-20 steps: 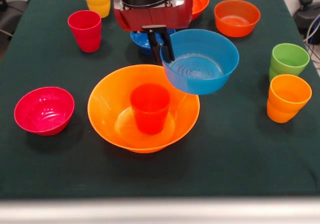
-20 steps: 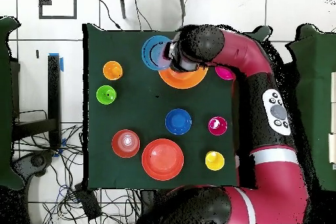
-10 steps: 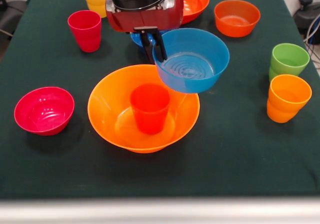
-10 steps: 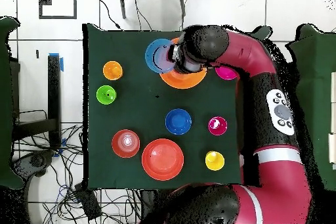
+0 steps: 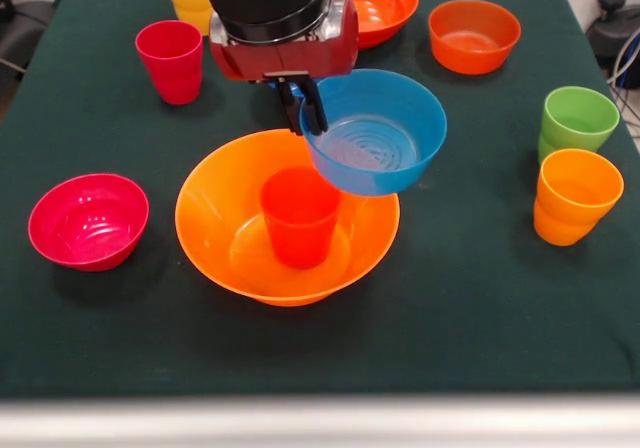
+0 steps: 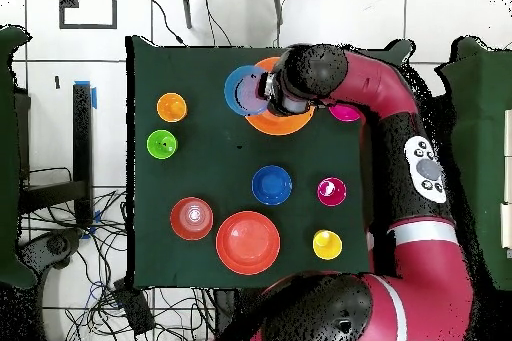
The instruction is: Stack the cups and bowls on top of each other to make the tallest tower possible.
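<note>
Dark green cloth covers the table (image 5: pixel 470 298), which stands on a pale tiled floor with cables trailing beside it. On the cloth the big orange bowl (image 5: pixel 215 233) sits near the front with the red-orange cup (image 5: pixel 299 214) upright inside it; that pair is the tower so far. The light blue bowl (image 5: pixel 375 133) hangs in the air over the big bowl's rim, off to one side of the cup and not yet above it. The claw (image 5: pixel 303 106) is closed on the blue bowl's rim, one finger inside the wall and one outside, so the bowl hangs slightly tilted.

To do this step well, I would centre the blue bowl's base over the cup's mouth, level it, lower it until it rests, and only then let go; an off-centre release would likely tip the cup.

No brand, label or writing can be read anywhere.
</note>
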### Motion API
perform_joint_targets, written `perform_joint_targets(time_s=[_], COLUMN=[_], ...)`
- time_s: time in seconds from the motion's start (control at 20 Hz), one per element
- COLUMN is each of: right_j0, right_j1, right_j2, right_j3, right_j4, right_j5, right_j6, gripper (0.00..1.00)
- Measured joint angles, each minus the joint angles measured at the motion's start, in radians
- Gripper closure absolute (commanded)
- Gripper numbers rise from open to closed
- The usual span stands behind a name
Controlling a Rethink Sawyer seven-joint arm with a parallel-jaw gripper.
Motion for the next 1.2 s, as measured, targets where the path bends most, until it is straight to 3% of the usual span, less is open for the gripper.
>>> perform_joint_targets(time_s=[1.2], right_j0=[-0.002], right_j1=[0.021], right_j2=[0.039], right_j3=[-0.035], right_j4=[-0.027], right_j5=[0.129], right_j6=[0.0], gripper=[1.0])
